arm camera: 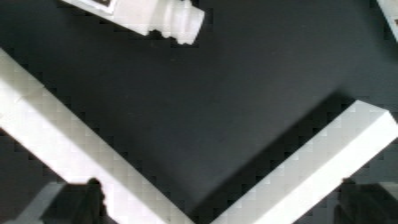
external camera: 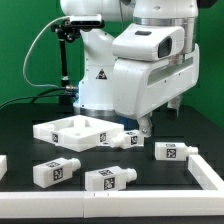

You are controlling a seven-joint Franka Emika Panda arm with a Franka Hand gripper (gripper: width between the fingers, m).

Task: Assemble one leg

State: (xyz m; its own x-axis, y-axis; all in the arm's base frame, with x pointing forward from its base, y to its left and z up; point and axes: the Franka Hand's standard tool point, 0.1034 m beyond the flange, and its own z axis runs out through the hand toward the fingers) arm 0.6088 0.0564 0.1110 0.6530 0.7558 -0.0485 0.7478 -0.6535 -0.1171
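The open, empty gripper [external camera: 146, 124] hangs low over the table, to the right of the large white square panel [external camera: 72, 129]. In the wrist view the gripper [arm camera: 231, 192] shows a dark finger [arm camera: 71, 200] at each side, and two white border pieces meet in a V between them. A white tagged leg [external camera: 126, 139] lies right by the panel; a leg also shows in the wrist view [arm camera: 151, 15]. Three other legs lie on the black table: front left [external camera: 57, 170], front middle [external camera: 110, 179] and right [external camera: 170, 152].
A white raised border piece [external camera: 207, 168] stands at the front right, and another white piece [external camera: 2, 166] at the left edge. The robot's base [external camera: 100, 85] stands behind the panel, against a green backdrop.
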